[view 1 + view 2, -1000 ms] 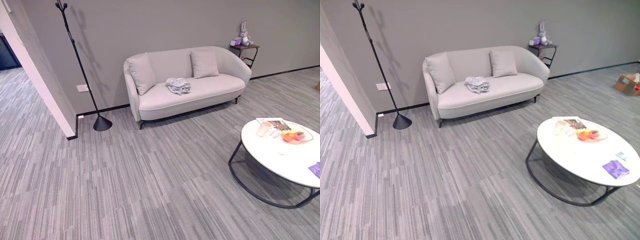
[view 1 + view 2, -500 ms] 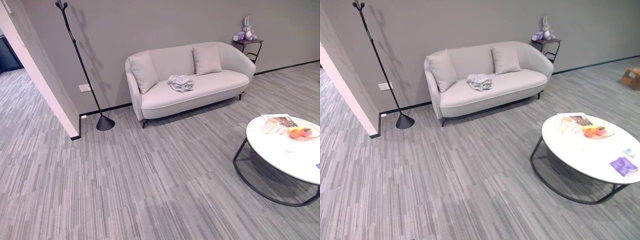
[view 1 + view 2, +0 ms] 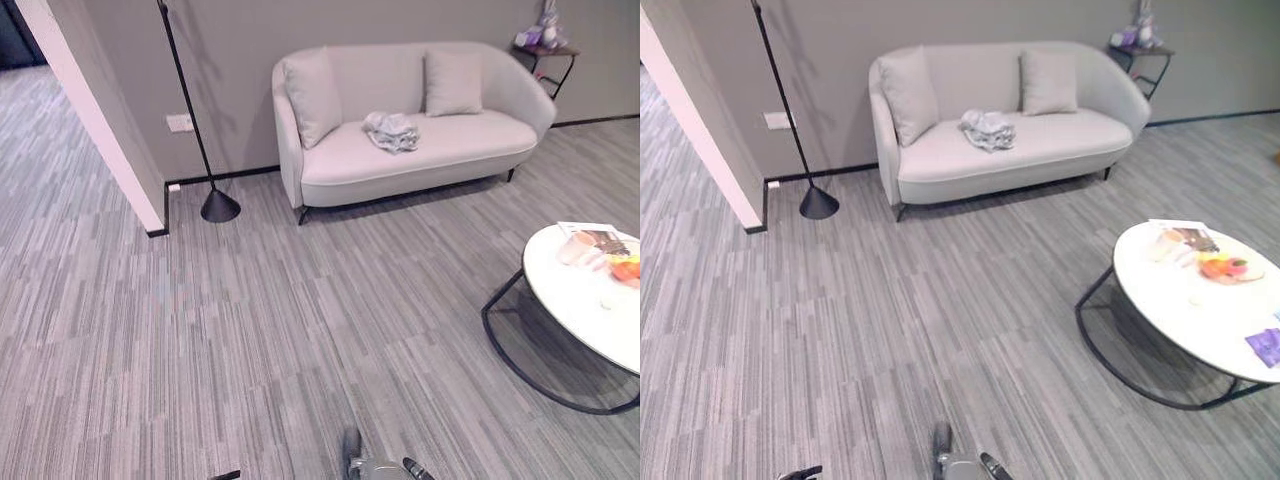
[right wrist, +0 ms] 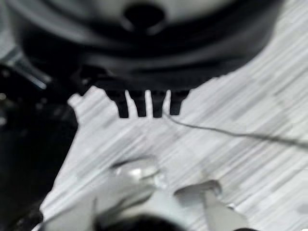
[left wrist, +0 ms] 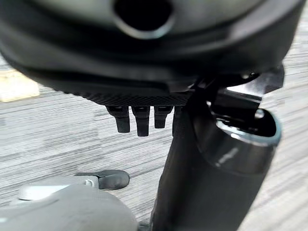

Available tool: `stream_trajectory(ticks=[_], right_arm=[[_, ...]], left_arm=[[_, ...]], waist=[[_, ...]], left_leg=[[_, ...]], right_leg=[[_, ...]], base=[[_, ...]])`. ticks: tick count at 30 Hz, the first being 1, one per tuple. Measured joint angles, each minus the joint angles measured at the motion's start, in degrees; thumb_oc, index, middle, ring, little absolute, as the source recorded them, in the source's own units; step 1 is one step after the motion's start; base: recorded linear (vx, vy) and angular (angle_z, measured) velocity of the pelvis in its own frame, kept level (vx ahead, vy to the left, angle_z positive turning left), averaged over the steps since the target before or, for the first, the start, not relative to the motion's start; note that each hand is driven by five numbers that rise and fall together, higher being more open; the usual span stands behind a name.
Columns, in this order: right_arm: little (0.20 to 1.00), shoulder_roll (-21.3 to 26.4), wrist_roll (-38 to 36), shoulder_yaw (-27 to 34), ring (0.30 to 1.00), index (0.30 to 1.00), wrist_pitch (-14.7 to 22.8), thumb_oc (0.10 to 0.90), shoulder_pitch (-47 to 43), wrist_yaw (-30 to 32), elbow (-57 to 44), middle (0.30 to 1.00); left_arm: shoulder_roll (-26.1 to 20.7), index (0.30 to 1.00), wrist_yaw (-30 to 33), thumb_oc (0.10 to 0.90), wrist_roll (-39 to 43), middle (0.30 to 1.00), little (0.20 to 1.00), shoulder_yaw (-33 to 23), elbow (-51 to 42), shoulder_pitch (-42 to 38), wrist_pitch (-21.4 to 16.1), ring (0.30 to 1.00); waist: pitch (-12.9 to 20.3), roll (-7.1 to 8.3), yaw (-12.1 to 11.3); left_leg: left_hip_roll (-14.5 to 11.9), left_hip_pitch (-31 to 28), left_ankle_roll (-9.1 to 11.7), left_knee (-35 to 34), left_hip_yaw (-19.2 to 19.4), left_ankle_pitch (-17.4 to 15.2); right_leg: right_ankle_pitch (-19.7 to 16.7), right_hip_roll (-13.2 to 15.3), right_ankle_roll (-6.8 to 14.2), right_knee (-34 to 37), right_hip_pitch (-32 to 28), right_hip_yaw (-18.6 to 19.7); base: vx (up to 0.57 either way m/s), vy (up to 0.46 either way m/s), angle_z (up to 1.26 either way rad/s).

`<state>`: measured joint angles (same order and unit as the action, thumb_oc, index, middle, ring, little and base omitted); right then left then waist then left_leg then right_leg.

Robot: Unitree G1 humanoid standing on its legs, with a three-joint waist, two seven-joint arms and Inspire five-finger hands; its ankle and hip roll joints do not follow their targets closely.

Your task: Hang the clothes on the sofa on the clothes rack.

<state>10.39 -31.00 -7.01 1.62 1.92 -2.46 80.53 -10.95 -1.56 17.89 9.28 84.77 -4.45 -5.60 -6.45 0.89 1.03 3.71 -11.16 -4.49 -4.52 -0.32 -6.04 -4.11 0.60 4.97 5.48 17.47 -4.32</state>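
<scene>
clothes (image 3: 391, 131) crumpled on sofa (image 3: 420, 160) seat | left hand (image 5: 137, 118), right hand (image 4: 144, 106) hang relaxed, empty | step: approach | next: walk closer, then reach | rack (image 3: 205, 150) stands left

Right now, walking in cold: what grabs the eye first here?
The pale sofa against the grey wall, with the crumpled grey clothes on its seat between two cushions. Left of it, the black clothes rack stands bare on its cone base, and a round white coffee table holding snacks sits at right.
</scene>
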Motion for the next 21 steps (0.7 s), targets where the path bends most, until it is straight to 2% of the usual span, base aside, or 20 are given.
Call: stream_trajectory(ticks=[2,3,4,5,7,8,9,10,11,12,13,14,15,16,17,18,20,21], right_arm=[[0.9,-0.1,-0.4,0.9,0.9,0.9,-0.1,0.8,0.7,-0.1,0.3,0.9],[0.9,0.4,-0.4,1.5,0.9,0.9,-0.4,0.8,2.0,-0.5,1.3,0.9],[0.9,1.3,-0.3,1.4,0.9,0.9,-0.7,0.8,2.2,-0.8,2.0,0.9],[0.9,1.4,-0.1,1.4,0.9,0.9,-0.9,0.8,1.9,-0.8,2.9,0.9],[0.9,1.4,0.5,1.2,0.9,0.9,-1.2,0.8,0.4,-0.9,4.1,0.9],[0.9,1.4,0.6,0.0,0.9,0.9,-0.9,0.8,0.5,-0.9,4.2,0.9],[0.9,1.9,0.8,0.0,0.9,0.9,-0.7,0.8,0.1,-0.9,4.1,0.9],[0.9,3.0,0.9,-0.9,0.9,0.9,-0.5,0.8,-0.3,-0.8,3.1,0.9],[0.9,3.5,1.2,-2.4,0.9,0.9,-0.5,0.8,-0.8,-0.6,1.4,0.9],[0.9,3.0,1.7,-3.9,0.9,0.9,0.4,0.8,-1.7,-0.3,0.0,0.9],[0.9,2.1,1.7,-4.5,0.9,0.9,0.5,0.8,-2.5,0.1,-0.5,0.9],[0.9,1.0,2.0,-4.7,0.9,0.9,0.5,0.8,-3.9,0.2,-0.5,0.9],[0.9,0.7,2.2,-4.8,0.9,0.9,0.5,0.8,-4.5,0.2,-0.5,0.9],[0.9,0.1,3.0,-4.9,0.9,0.9,0.5,0.8,-7.2,0.5,-0.4,0.9],[0.9,0.4,3.2,-5.0,0.9,0.9,0.6,0.8,-8.2,0.6,-0.4,0.9],[0.9,0.9,3.4,-5.1,0.9,0.9,0.7,0.8,-8.7,0.7,-0.5,0.9],[0.9,1.8,3.6,-6.8,0.9,0.9,0.8,0.8,-9.0,0.9,-0.5,0.9],[0.9,2.5,4.5,-9.6,0.9,0.9,0.7,0.8,-8.9,1.2,-0.2,0.9]], left_arm=[[0.5,0.9,0.0,0.8,-0.1,0.9,0.9,0.2,0.6,0.3,0.2,0.9],[1.2,0.9,0.0,0.8,-1.1,0.9,0.9,0.3,0.6,1.8,0.0,0.9],[1.5,0.9,0.0,0.8,-1.3,0.9,0.9,0.6,0.6,2.5,-0.2,0.9],[1.7,0.9,-0.1,0.8,-1.4,0.9,0.9,0.8,0.6,2.6,-0.3,0.9],[0.7,0.9,-0.4,0.8,-2.2,0.9,0.9,0.7,0.6,2.7,-0.4,0.9],[0.9,0.9,-0.2,0.8,-2.1,0.9,0.9,0.7,0.3,2.4,-0.4,0.9],[1.0,0.9,0.0,0.8,-2.1,0.9,0.9,0.7,0.1,2.3,-0.4,0.9],[0.7,0.9,0.1,0.8,-2.1,0.9,0.9,0.6,0.1,2.1,-0.4,0.9],[0.5,0.9,0.1,0.8,-2.1,0.9,0.9,0.7,-1.1,1.8,-0.4,0.9],[-0.6,0.9,0.1,0.8,-1.9,0.9,0.9,0.8,-4.6,0.8,-0.4,0.9],[-1.8,0.9,0.1,0.8,-1.5,0.9,0.9,1.0,-6.9,0.8,-0.5,0.9],[-2.9,0.9,0.1,0.8,-0.9,0.9,0.9,2.0,-9.6,0.1,-1.0,0.9],[-3.0,0.9,0.2,0.8,-0.7,0.9,0.9,2.6,-10.4,-0.2,-1.1,0.9],[-4.4,0.9,0.2,0.8,0.4,0.9,0.9,3.7,-12.3,-1.5,-1.8,0.9],[-4.0,0.9,0.1,0.8,0.5,0.9,0.9,4.5,-12.9,-2.4,-1.8,0.9],[-3.3,0.9,0.1,0.8,0.6,0.9,0.9,4.5,-13.0,-2.8,-2.0,0.9],[-2.1,0.9,0.0,0.8,0.6,0.9,0.9,4.4,-12.6,-2.0,-2.2,0.9],[-0.6,0.9,-0.2,0.8,0.6,0.9,0.9,4.0,-9.9,-1.8,-2.1,0.9]], waist=[[0.2,-0.32,1.2],[2.5,-2.58,2.1],[3.2,-3.47,2.6],[3.5,-3.47,2.7],[4.7,-1.84,2.3],[5.0,-1.02,1.9],[5.0,-1.12,1.6],[5.0,-1.27,1.1],[4.9,-1.04,0.8],[4.1,0.16,-0.4],[3.6,1.22,-1.6],[3.0,2.98,-3.2],[2.9,3.68,-3.6],[1.7,5.61,-4.3],[1.1,6.61,-3.8],[0.1,5.76,-3.3],[0.1,3.77,-3.5],[0.5,1.76,-3.4]], left_leg=[[-1.1,-3.3,0.9,0.0,-0.9,-3.2],[-5.5,-7.0,2.3,-0.2,-2.2,-7.0],[-8.0,-8.6,5.1,0.4,-2.3,-7.3],[-9.2,-8.6,7.2,3.7,-2.1,-6.6],[-10.2,-5.5,11.2,12.9,-2.5,-3.2],[-10.0,-3.7,12.0,18.8,-2.4,-1.6],[-10.2,-2.8,13.0,21.5,-2.5,-0.1],[-10.7,-0.3,13.3,27.9,-2.2,2.4],[-11.7,4.9,13.0,39.9,-2.1,7.0],[-14.3,15.7,11.7,59.0,-0.9,10.5],[-15.2,20.3,7.8,64.3,1.3,9.4],[-14.2,25.5,4.1,66.3,2.6,6.7],[-13.5,27.3,3.3,66.3,2.7,5.8],[-9.0,34.1,3.9,61.8,2.4,3.5],[-5.4,35.4,4.8,54.8,2.3,2.8],[-2.9,35.5,4.9,47.0,2.9,3.2],[0.6,34.6,5.8,33.0,4.4,3.6],[4.7,30.9,5.7,12.1,3.1,5.1]], right_leg=[[-0.3,1.1,-0.2,-1.2,0.0,0.3],[-2.3,-0.4,-1.4,-7.4,0.1,-0.3],[-3.3,-2.5,-2.5,-9.5,-0.5,-1.9],[-5.2,-3.2,-5.2,-9.7,-2.2,-2.5],[-3.5,-3.5,-6.9,-8.9,-5.3,-3.2],[-3.0,-3.7,-9.6,-8.4,-7.2,-3.1],[-2.0,-4.1,-10.2,-8.5,-8.2,-3.1],[-0.9,-5.0,-10.9,-7.7,-10.2,-3.1],[0.2,-6.4,-12.6,-5.4,-13.1,-2.8],[2.9,-8.1,-16.0,-3.9,-17.3,-2.8],[3.7,-8.4,-16.6,-3.9,-19.3,-2.1],[4.0,-8.2,-16.9,-4.0,-20.5,-0.9],[4.3,-7.8,-16.8,-4.1,-20.8,-0.3],[5.4,-6.4,-15.5,-3.5,-22.4,0.1],[5.9,-5.5,-14.2,-3.0,-24.0,-0.1],[6.9,-5.2,-12.6,-3.0,-26.0,-0.2],[8.9,-5.2,-9.9,-0.9,-29.5,0.1],[12.3,-5.4,-7.8,-0.1,-32.9,0.6]], base=[[0.65,-0.342,0.33],[0.73,-0.464,0.67],[0.69,-0.482,0.75],[0.35,-0.266,0.49],[0.36,-0.28,0.29],[0.51,-0.418,0.11],[0.42,-0.413,0.07],[0.53,-0.55,0.11],[0.56,-0.59,0.13],[0.49,-0.464,0.07],[0.37,-0.265,-0.18],[0.28,-0.079,-0.3],[0.2,-0.031,-0.51],[0.27,-0.005,-0.3],[0.28,0.011,-0.3],[0.43,0.018,-0.25],[0.59,-0.055,-0.62],[0.67,-0.101,-0.6]])
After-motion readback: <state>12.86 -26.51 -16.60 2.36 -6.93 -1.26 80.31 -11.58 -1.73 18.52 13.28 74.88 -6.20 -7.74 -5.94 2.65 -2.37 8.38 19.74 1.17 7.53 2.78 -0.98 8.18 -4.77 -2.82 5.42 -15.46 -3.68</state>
